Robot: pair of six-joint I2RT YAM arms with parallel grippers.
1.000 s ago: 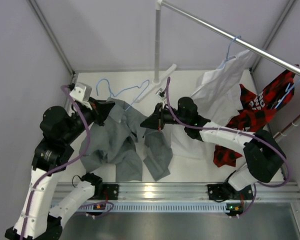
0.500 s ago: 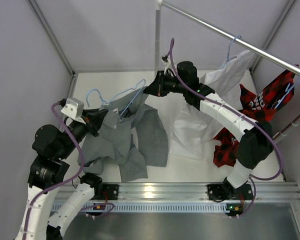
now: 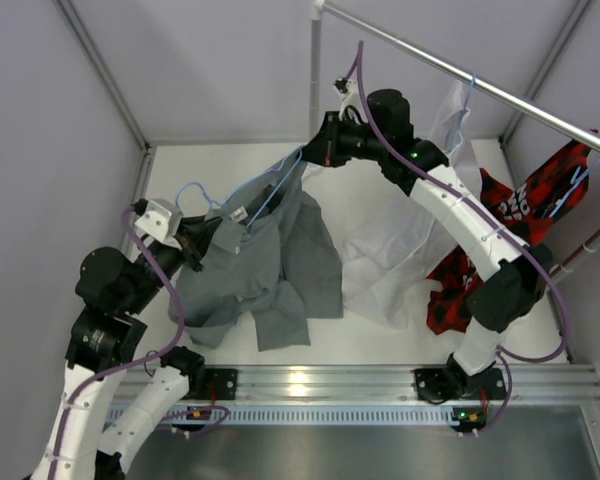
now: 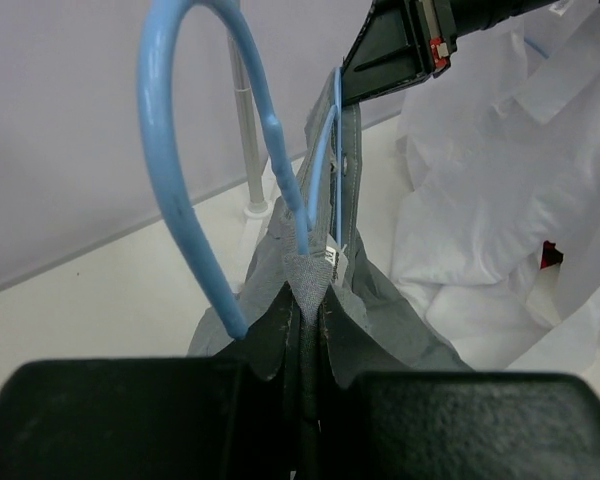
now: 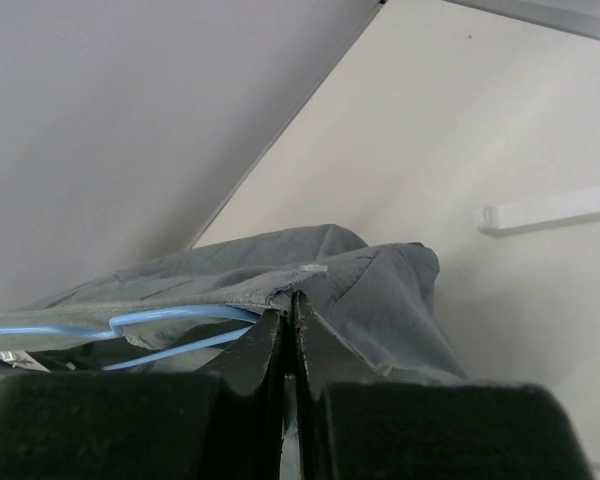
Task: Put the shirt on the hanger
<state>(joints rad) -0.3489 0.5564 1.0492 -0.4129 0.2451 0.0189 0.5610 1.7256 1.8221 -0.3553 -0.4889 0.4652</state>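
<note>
My left gripper (image 3: 196, 246) is pinched shut on the shirt (image 3: 272, 262) collar beside the hanger (image 4: 155, 110) hook. My right gripper (image 3: 316, 160) clamps one shoulder, raised. The shirt hangs between them over the table (image 3: 380, 330). I judge an even, taut pull seats the shoulder best.

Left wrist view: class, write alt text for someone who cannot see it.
The left gripper pinches a fold of the grey shirt at bottom centre, and the hook of the light-blue hanger arches up at left. Beyond, the right gripper clamps the shirt's far edge; a crumpled white shirt is at right.
</note>
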